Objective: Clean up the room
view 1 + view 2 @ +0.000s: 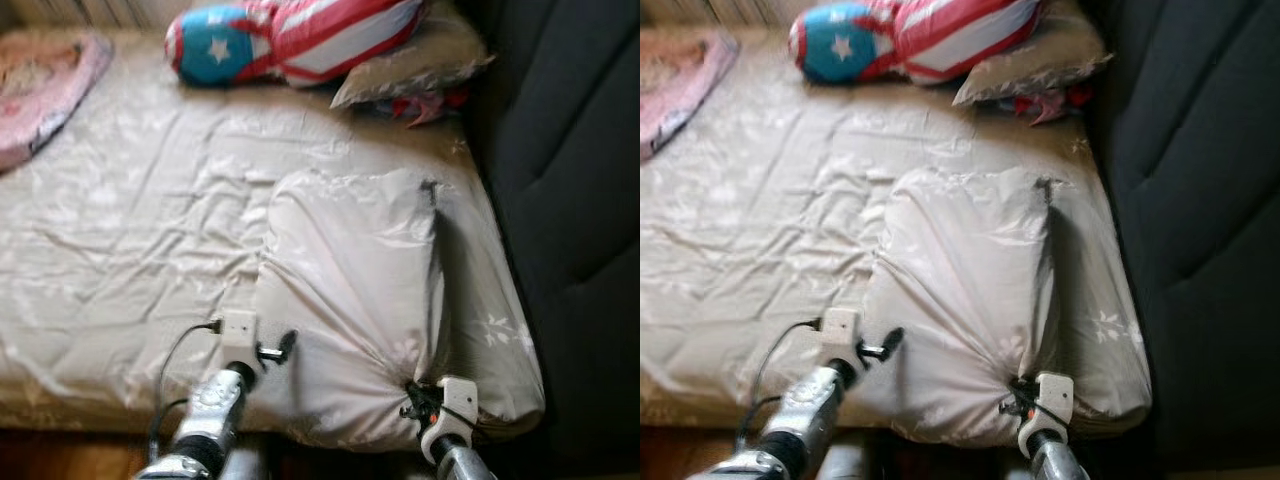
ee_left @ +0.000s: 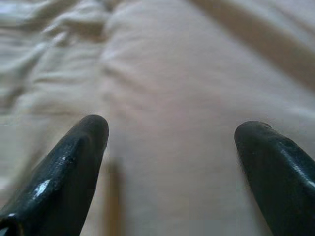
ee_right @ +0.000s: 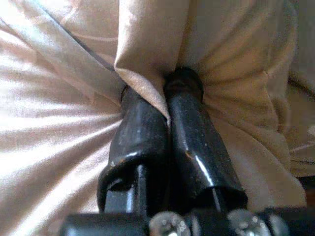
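Pinching beige pillow [image 1: 350,290] fold, right pincer [image 3: 165,101] closed, left pincer [image 2: 170,130] spread above it

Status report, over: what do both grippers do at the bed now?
Right gripper shut on a fold of the beige pillow. Left gripper open, over the pillow's near edge. Pillow lies on the bed. Nothing in the way.

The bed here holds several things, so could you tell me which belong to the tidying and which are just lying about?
In the job: beige pillow, pinched at its corner by right gripper; left gripper, open over it.

Lying about: star-and-stripes cushion, small beige pillow, pink blanket.
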Motion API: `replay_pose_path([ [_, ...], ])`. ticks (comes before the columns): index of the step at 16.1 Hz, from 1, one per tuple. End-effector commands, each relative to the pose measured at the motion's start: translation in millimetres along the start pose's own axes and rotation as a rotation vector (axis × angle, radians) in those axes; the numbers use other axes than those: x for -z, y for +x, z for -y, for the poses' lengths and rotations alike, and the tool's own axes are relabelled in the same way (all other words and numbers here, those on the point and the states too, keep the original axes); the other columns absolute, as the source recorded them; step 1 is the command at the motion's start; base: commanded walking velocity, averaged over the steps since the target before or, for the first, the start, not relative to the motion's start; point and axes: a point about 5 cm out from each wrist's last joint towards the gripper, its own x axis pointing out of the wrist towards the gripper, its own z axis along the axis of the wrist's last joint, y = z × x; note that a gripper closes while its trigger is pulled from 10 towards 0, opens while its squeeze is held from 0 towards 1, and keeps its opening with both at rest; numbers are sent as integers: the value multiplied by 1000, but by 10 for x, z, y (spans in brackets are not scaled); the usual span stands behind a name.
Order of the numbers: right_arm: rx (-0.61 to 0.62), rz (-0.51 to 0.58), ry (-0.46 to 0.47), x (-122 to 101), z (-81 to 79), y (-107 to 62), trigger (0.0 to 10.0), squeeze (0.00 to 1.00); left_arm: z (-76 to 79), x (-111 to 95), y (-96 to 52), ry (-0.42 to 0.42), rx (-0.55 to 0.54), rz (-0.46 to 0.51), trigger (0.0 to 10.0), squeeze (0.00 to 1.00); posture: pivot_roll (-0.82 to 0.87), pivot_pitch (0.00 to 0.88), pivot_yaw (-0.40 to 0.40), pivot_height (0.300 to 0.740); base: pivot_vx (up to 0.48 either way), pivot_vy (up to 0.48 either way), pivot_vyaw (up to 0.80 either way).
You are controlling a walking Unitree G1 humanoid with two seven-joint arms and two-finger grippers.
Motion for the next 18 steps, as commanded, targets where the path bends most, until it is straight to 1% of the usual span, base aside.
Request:
replay_pose_path([
  [1, 44, -107, 27, 234, 76, -110, 10000, 0, 71, 122, -27, -3, 21, -53, 10000, 0, 10, 215, 0, 622, 0, 0, 0],
  [2, 44, -108, 26, 236, 77, -111, 10000, 0, 69, 130, -29, -2, 21, -57, 10000, 0, 10, 215, 0, 622, 0, 0, 0],
  [5, 45, -108, 23, 256, 104, -139, 10000, 0, 21, 193, -48, 8, 5, -110, 10000, 0, -7, 228, -5, 622, 0, 0, 0],
  [6, 47, -108, 21, 261, 116, -147, 10000, 0, -4, 246, -65, -2, -19, -147, 10000, 0, -9, 229, -6, 622, 0, 0, 0],
  [7, 47, -109, 20, 264, 120, -151, 10000, 0, -28, 269, -79, 3, -40, -157, 10000, 0, -9, 229, -6, 622, 0, 0, 0],
  [8, 47, -110, 18, 268, 128, -157, 10000, 0, -67, 295, -98, -27, -79, -163, 10000, 0, -21, 230, -12, 622, 0, 0, 0],
  [12, 47, -108, 13, 267, 155, -170, 10000, 0, -126, 319, -118, -80, -133, -172, 10000, 0, -25, 234, -19, 622, 0, 0, 0],
  [13, 47, -105, 8, 258, 173, -174, 10000, 0, -126, 327, -116, -154, -136, -176, 10000, 1000, -37, 235, -27, 622, 0, 0, 0],
  [14, 47, -105, 8, 258, 173, -174, 10000, 0, -126, 327, -116, -154, -136, -176, 10000, 1000, -37, 235, -27, 622, 0, 0, 0],
  [15, 46, -101, 5, 247, 185, -174, 10000, 0, -132, 331, -115, -182, -144, -181, 10000, 1000, -44, 235, -32, 622, 0, 0, 0],
  [18, 43, -96, 0, 231, 194, -173, 10000, 0, -166, 304, -108, -219, -163, -168, 10000, 1000, -52, 240, -40, 622, 0, 0, 0],
])
